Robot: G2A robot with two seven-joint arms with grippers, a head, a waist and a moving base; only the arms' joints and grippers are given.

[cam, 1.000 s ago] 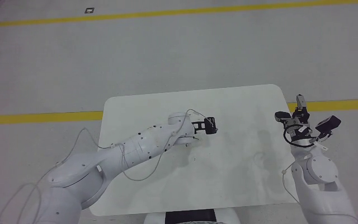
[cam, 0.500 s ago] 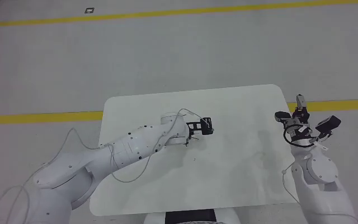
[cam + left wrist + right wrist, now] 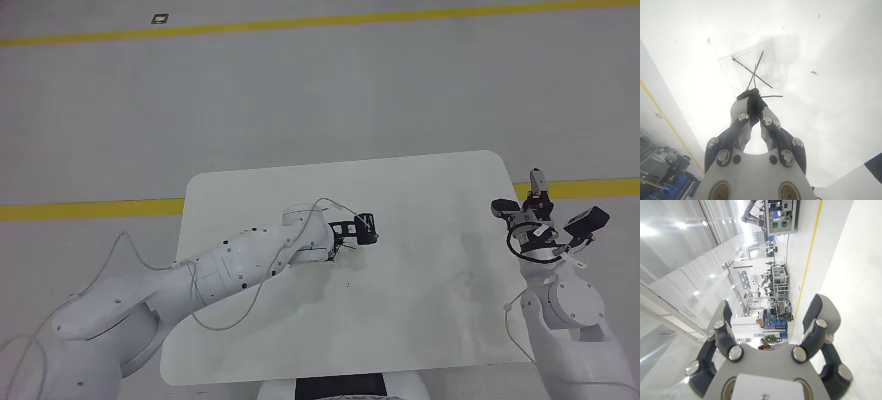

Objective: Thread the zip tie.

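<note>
A white counter (image 3: 430,190) stands in a bright workshop hall, with the robot's two arms over it. The left arm stretches across the middle of the counter. Its left claw (image 3: 752,93) is clenched tight, and a thin black zip tie (image 3: 772,96) is pinched at the tips and sticks out sideways from them. Just beyond the claw, a clear shallow tray (image 3: 728,73) lies flat on the counter, with loose ties (image 3: 745,67), black and thin, crossed in an X on it. I cannot tell whether the pinched tie touches the tray. The right arm is well apart, at the counter's right edge. Its right claw (image 3: 770,306) is released, ribbed pads (image 3: 810,311) spread wide, and it points off into the room.
</note>
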